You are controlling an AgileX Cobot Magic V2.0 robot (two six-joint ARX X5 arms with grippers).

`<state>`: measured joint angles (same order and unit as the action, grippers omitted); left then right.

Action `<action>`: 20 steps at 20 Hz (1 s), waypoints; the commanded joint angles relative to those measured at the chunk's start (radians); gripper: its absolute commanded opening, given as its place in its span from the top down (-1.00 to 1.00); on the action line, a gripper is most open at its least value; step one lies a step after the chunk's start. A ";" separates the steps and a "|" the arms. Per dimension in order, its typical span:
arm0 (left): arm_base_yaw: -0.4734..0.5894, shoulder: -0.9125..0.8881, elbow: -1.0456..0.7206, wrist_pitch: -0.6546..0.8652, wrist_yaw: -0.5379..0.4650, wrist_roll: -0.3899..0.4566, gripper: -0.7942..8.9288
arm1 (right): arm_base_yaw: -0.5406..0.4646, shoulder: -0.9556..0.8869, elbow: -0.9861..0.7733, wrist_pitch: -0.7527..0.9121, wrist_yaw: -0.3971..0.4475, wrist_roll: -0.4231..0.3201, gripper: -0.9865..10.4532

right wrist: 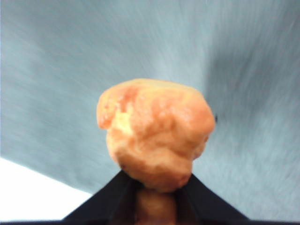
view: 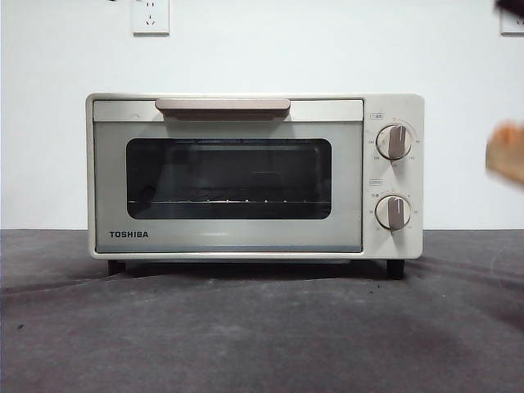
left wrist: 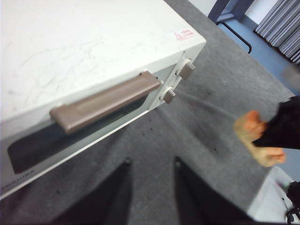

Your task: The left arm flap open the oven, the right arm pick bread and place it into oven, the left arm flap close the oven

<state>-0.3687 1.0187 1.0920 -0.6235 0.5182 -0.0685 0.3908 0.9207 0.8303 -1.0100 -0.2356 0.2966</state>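
Standing shut on the grey table, the oven fills the front view, the bread blurred at the right edge. From the left wrist, the left gripper hangs parted and empty before the handle. The right gripper pinches the bread aloft

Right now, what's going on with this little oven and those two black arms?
The right gripper is holding a small golden bread in the air, off to the side of the oven's knobs. The oven sits on the grey table with its door shut, so the bread cannot go in yet. The left gripper hovers in front of the door handle, empty and apart from it.
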 commanded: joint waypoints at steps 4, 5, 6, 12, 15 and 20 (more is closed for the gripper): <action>-0.042 0.231 0.141 0.018 -0.063 0.098 0.80 | 0.005 -0.214 0.077 0.003 -0.003 0.012 0.70; -0.052 0.272 0.164 0.023 -0.075 0.125 0.80 | 0.005 -0.252 0.085 0.004 -0.003 0.019 0.70; -0.060 0.301 0.177 0.038 -0.077 0.145 0.80 | 0.005 -0.279 0.087 0.008 -0.003 0.027 0.70; -0.092 0.410 0.181 0.181 -0.137 0.189 0.80 | 0.005 -0.404 0.088 0.020 -0.003 0.064 0.70; -0.092 0.441 0.181 0.196 -0.137 0.191 0.80 | 0.005 -0.421 0.088 0.022 -0.003 0.082 0.70; -0.093 0.486 0.181 0.179 -0.137 0.188 0.80 | 0.005 -0.421 0.088 0.021 -0.011 0.094 0.70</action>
<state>-0.4549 1.4799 1.2560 -0.4320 0.3840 0.1112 0.3908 0.4973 0.9028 -1.0023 -0.2440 0.3756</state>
